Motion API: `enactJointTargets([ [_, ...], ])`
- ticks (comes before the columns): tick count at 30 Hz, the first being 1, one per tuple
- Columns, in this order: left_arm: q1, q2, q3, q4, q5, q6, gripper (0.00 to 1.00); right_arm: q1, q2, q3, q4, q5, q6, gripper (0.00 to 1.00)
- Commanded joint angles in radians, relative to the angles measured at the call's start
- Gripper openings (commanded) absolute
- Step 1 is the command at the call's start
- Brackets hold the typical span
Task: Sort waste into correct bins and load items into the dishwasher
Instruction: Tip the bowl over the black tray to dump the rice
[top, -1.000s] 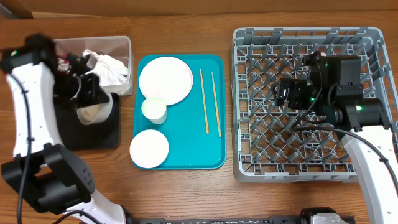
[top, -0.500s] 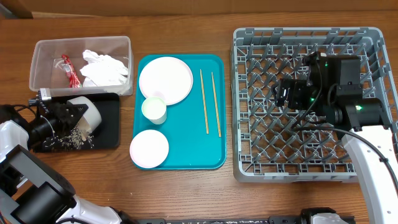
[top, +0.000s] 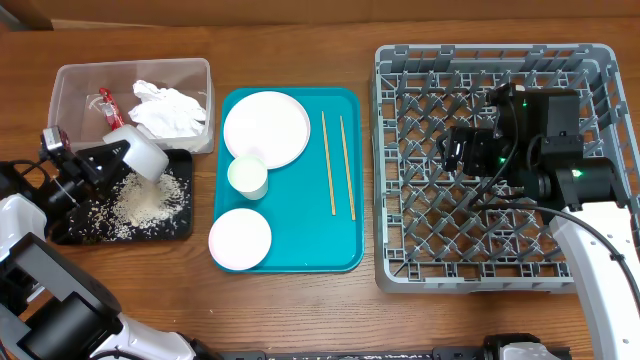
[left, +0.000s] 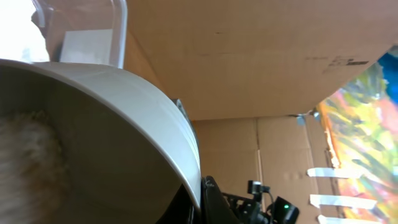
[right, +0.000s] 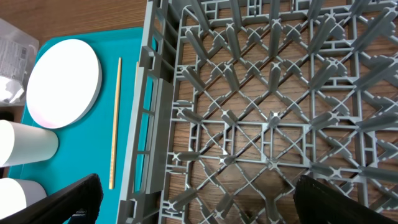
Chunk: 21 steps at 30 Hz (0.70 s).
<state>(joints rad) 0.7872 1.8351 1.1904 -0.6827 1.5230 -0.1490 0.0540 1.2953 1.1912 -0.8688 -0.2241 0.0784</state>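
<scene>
Over the black tray (top: 176, 226) on my left side, my left claw (top: 108, 160) is clamped on the rim of a white bowl (top: 138, 152), tipped so its mouth faces down toward the tray. Rice scraps (top: 140, 200) lie scattered across the tray, and my wrist view shows a little clump inside the bowl, so I judge this emptying nearly done but not finished. Beside it, the clear tub (top: 130, 66) holds the crumpled tissues (top: 170, 108) and the red sauce packet (top: 108, 105), so the waste sorting looks almost complete.

Loading has not begun. The dish rack (top: 480, 52) holds nothing that I can see. My right claw (top: 458, 150) hovers above its left half, fingers spread wide and gripping nothing. On the teal tray (top: 300, 245) between bins and rack wait the large plate (top: 266, 129), the small cup (top: 247, 177), the small bowl (top: 240, 238) and the chopsticks (top: 335, 165), lying side by side. All of these, plus the bowl I hold, have yet to go into the rack
</scene>
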Motion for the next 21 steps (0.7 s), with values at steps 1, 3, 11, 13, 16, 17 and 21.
enactJointTargets([
  [1, 0.003, -0.013, 0.001, 0.003, 0.058, -0.033, 0.04, -0.004, -0.003, 0.019, -0.004, 0.005, 0.005, 1.00],
  [3, 0.004, -0.013, 0.001, 0.027, 0.040, -0.055, 0.04, -0.004, -0.003, 0.019, -0.008, 0.005, 0.005, 1.00],
  [11, 0.019, -0.013, 0.002, 0.177, 0.048, -0.187, 0.04, -0.004, -0.003, 0.019, -0.019, 0.005, 0.004, 1.00],
  [13, 0.019, -0.013, 0.002, 0.182, -0.034, -0.198, 0.04, -0.004, -0.003, 0.019, -0.018, 0.005, 0.005, 1.00],
  [16, 0.010, -0.014, 0.002, 0.188, -0.018, -0.233, 0.04, -0.004, -0.003, 0.019, -0.024, 0.005, 0.004, 1.00],
  [17, 0.003, -0.014, 0.003, 0.190, 0.000, -0.233, 0.04, -0.004, -0.003, 0.019, -0.024, 0.005, 0.004, 1.00],
  [21, -0.080, -0.069, 0.043, 0.200, 0.047, -0.220, 0.04, -0.004, -0.003, 0.019, -0.024, 0.005, 0.005, 1.00],
])
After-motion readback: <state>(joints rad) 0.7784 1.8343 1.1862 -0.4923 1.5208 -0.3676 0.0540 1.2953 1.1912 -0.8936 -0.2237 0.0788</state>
